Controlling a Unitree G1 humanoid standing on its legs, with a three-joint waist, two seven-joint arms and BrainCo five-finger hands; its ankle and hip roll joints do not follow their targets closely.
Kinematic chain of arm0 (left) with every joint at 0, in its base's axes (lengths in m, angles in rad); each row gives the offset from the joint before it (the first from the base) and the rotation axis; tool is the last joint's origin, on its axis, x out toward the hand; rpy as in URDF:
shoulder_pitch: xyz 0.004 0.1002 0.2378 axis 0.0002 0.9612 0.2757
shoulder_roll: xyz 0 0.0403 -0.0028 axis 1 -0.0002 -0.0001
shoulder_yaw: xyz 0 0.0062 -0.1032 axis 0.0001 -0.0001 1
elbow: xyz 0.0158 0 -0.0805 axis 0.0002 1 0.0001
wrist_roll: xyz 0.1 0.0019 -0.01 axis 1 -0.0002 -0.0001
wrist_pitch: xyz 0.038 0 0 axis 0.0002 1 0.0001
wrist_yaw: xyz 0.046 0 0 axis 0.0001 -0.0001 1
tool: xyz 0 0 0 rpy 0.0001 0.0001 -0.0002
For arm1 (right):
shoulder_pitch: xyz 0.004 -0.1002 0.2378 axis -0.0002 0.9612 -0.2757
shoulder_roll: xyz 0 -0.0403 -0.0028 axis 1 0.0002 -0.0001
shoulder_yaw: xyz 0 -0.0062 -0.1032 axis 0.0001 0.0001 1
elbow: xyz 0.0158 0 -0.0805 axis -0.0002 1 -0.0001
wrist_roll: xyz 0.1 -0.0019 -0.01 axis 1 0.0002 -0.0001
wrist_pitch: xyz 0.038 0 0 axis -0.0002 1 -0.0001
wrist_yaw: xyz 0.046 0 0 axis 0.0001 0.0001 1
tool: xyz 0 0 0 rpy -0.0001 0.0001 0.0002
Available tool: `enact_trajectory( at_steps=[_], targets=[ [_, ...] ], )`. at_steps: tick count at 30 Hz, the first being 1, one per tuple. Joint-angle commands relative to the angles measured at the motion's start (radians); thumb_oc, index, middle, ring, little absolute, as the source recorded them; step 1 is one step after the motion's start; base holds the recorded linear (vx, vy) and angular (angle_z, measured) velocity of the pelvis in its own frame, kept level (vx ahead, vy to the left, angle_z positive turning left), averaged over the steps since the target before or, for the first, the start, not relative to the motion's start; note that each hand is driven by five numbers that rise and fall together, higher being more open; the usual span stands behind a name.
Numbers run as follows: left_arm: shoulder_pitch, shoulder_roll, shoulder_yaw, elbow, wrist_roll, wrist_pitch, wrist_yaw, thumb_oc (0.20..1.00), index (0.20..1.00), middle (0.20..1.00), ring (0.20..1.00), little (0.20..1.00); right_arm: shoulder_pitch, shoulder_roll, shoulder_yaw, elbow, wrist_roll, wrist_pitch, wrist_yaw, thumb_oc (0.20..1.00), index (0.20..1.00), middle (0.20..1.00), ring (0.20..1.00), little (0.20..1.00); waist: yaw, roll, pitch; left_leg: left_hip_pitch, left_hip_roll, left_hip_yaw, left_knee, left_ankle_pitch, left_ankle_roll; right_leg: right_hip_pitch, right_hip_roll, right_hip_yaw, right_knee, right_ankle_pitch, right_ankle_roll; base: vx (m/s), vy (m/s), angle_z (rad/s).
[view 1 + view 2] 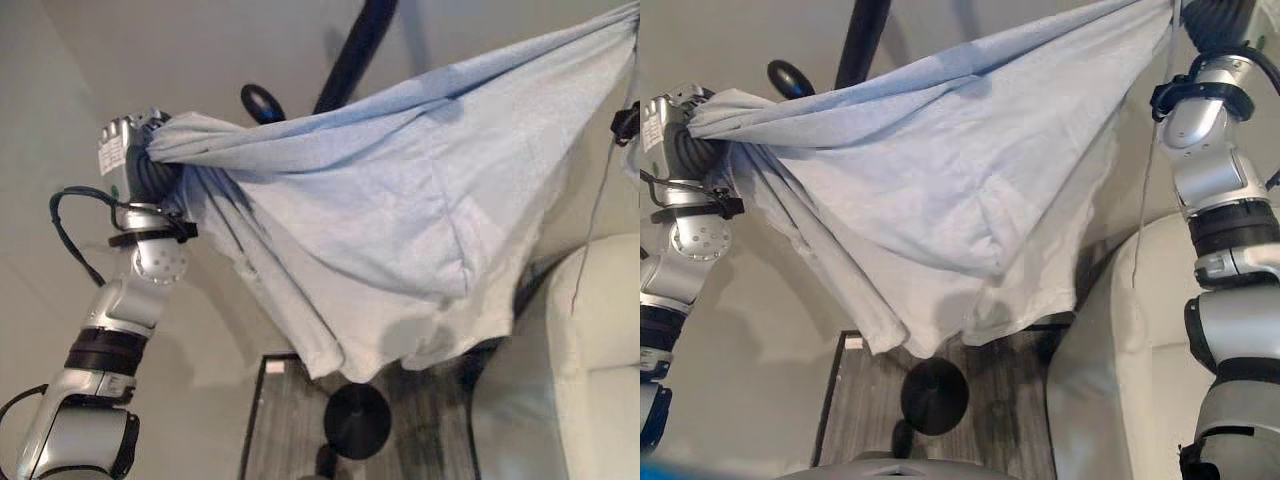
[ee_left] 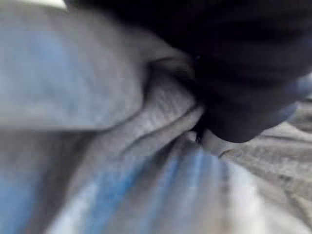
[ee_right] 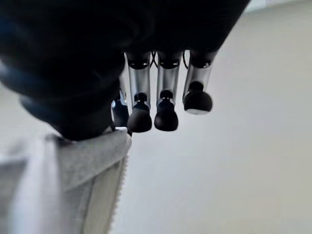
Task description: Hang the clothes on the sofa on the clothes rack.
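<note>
Light blue garment [image 1: 380,210]: held aloft, spread between both hands, long axis running from 9 o'clock up to 2 o'clock, hem drooping toward 6 o'clock. Left hand [image 1: 140,155]: fingers clamped round one bunched corner. Right hand [image 3: 165,105]: fingers curled, pinching the opposite edge. Black rack pole [image 1: 355,50]: behind, at 12 o'clock; its round base [image 1: 935,395] on grey wood floor [image 1: 870,400]. Cream sofa [image 1: 1120,340]: at 4 o'clock. Pale walls [image 1: 760,340] surround.
</note>
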Motion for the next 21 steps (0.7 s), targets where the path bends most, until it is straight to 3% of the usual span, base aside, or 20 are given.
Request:
enact_trajectory(
  at_steps=[1, 9, 21],
  targets=[
    [-0.063, 0.107, 0.083, 0.082, -0.122, 0.030, 0.036, 0.200, 0.200, 0.200, 0.200, 0.200, -0.082, -0.068, 0.003, 0.078, 0.066, 0.023, 0.003, 0.200, 0.200, 0.200, 0.200, 0.200, 0.048, -0.058, -0.083, -0.040, 0.002, -0.049, 0.007, -0.059, -0.070, 0.001, 0.022, -0.014, -0.001, 0.109, 0.002, 0.07, 0.034, 0.10],
    [-0.010, 0.050, 0.078, 0.076, -0.134, 0.024, 0.006, 0.200, 0.200, 0.200, 0.200, 0.200, 0.013, -0.050, -0.005, 0.121, 0.032, 0.033, 0.034, 0.200, 0.200, 0.200, 0.200, 0.200, 0.057, -0.065, -0.077, -0.036, -0.013, -0.049, 0.007, -0.071, -0.057, -0.001, 0.004, -0.027, 0.004, 0.135, 0.019, 0.08, 0.025, 0.04],
    [0.316, -0.161, 0.187, -0.080, -0.143, -0.004, -0.029, 0.200, 0.200, 0.200, 0.200, 0.200, 0.457, 0.109, -0.171, -0.052, -0.058, 0.034, 0.089, 0.200, 0.200, 0.200, 0.200, 0.200, 0.072, -0.065, -0.046, -0.043, -0.017, -0.061, 0.007, -0.079, -0.045, -0.009, 0.002, -0.031, -0.007, 0.141, 0.015, 0.02, -0.025, -0.03]
  ],
)
